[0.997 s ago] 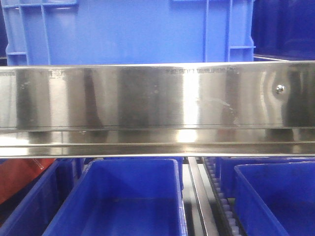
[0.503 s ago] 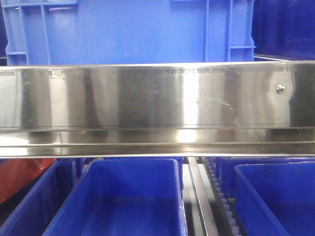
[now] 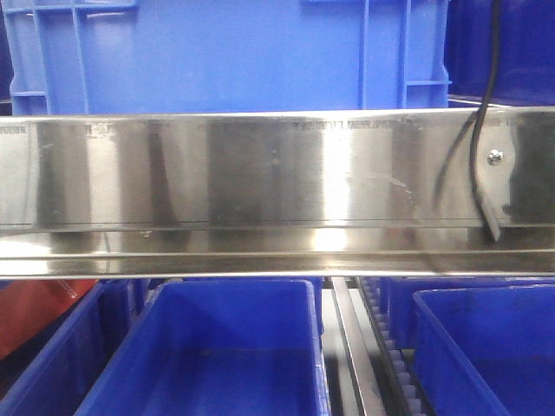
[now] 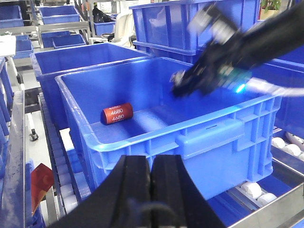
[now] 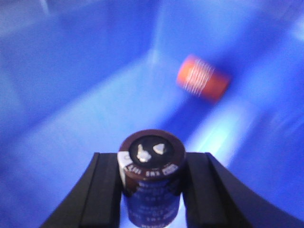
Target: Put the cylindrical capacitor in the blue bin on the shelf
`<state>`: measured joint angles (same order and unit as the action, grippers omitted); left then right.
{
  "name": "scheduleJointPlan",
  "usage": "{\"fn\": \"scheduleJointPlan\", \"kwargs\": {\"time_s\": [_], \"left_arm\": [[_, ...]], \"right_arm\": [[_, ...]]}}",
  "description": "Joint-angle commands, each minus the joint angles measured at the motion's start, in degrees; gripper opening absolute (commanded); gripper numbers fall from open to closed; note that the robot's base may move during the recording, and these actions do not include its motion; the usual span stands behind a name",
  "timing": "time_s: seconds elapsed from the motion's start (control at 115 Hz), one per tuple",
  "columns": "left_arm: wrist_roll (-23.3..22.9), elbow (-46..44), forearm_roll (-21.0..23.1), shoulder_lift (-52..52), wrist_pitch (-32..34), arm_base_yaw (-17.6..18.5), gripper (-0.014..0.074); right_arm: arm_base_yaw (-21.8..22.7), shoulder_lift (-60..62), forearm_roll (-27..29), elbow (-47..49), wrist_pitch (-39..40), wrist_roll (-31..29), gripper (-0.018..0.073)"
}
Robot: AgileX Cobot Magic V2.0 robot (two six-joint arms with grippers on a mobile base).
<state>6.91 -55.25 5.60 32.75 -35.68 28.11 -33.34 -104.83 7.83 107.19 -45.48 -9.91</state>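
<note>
Stainless shelf [image 3: 260,173] with roller tracks carries rows of blue bins, seen close from the front view, with a black cable hanging across its right end. Nearest in the left wrist view, the left gripper [image 4: 152,183] has its jaws pressed together, holding nothing, just outside the front wall of the blue bin [image 4: 209,137]. Over that bin, the right gripper [image 5: 151,178] has its jaws clenched on the cylindrical capacitor [image 5: 151,164], a dark can gripped across its sides. Its long axis runs along the fingers, terminal end pointing up toward the wrist and away from the bin floor. The right arm is therefore the working arm; release appears to be the remaining step. Farther in, an orange cell [image 4: 118,113] lies on its side on the bin floor, well apart from the capacitor.
</note>
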Motion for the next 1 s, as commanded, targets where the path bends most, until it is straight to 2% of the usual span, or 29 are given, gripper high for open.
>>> {"fn": "scheduleJointPlan", "kwargs": {"time_s": [0.0, 0.035, 0.147, 0.217, 0.26, 0.381, 0.52, 0.65, 0.824, 0.988], "left_arm": [[0.0, 0.1, 0.5, -0.4, 1.1, 0.2, -0.0111], [0.0, 0.1, 0.5, -0.4, 1.1, 0.2, -0.0111], [0.0, 0.1, 0.8, -0.4, 1.1, 0.2, -0.0111], [0.0, 0.1, 0.8, -0.4, 1.1, 0.2, -0.0111], [0.0, 0.1, 0.8, -0.4, 1.1, 0.2, -0.0111], [0.0, 0.1, 0.8, -0.4, 1.1, 0.2, -0.0111], [0.0, 0.1, 0.8, -0.4, 1.1, 0.2, -0.0111], [0.0, 0.1, 0.8, -0.4, 1.1, 0.2, -0.0111], [0.0, 0.1, 0.8, -0.4, 1.1, 0.2, -0.0111], [0.0, 0.1, 0.8, -0.4, 1.1, 0.2, -0.0111]], "right_arm": [[0.0, -0.5, 2.8, 0.7, 0.8, -0.5, -0.0034], [0.0, -0.5, 3.6, 0.7, 0.8, -0.5, 0.0036], [0.0, -0.5, 4.9, 0.7, 0.8, -0.5, 0.0405], [0.0, -0.3, 4.9, 0.7, 0.3, -0.5, 0.0547], [0.0, 0.0, 4.9, 0.7, -0.1, -0.5, 0.0578], [0.0, 1.6, 4.9, 0.7, -0.4, -0.5, 0.0527], [0.1, 5.5, 4.9, 0.7, -0.4, -0.5, 0.0376], [0.6, 11.2, 4.8, 0.7, -0.5, -0.5, 0.0118], [0.6, 19.5, 3.0, -0.3, -1.0, -0.5, -0.0164], [0.6, 28.9, 1.3, -7.3, 0.0, -0.5, -0.0153]]}}
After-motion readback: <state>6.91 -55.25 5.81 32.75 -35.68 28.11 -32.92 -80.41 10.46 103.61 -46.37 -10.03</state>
